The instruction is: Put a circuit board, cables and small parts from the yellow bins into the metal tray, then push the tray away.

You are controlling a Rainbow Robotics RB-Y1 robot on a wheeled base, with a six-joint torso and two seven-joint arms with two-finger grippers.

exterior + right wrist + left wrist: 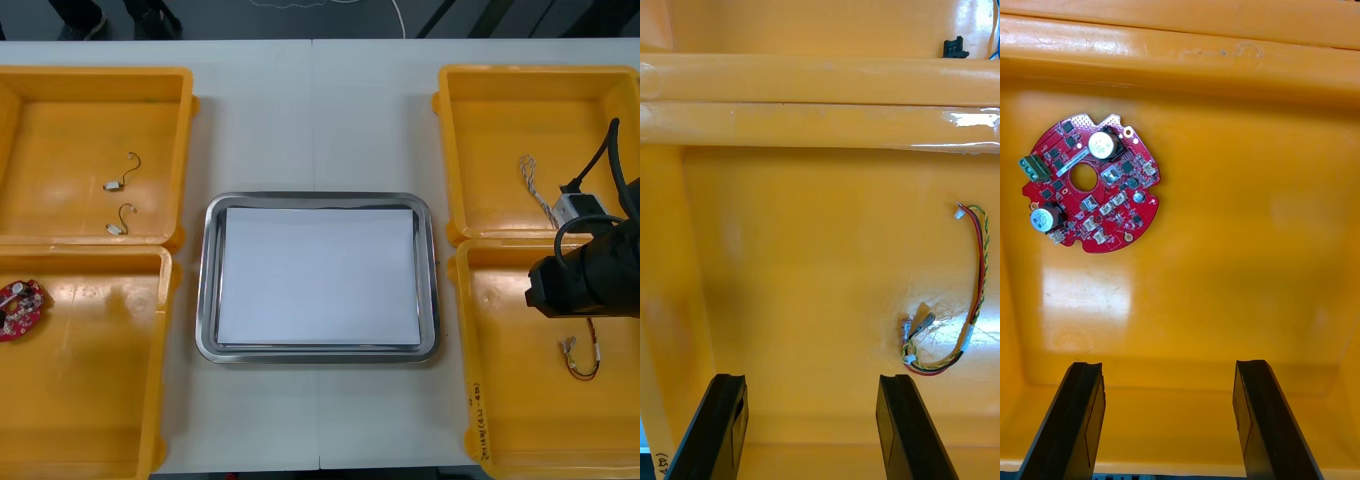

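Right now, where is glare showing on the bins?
Right wrist view: white glare on the rim of the yellow bin and on its floor beside the red and yellow cable. Left wrist view: a soft bright patch between the circuit board and the open left end effector.

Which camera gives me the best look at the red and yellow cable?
Right wrist view: the whole red and yellow cable lies close, just ahead of the open right pincer. Front view shows it small, next to the right arm. Left wrist view faces the circuit board.
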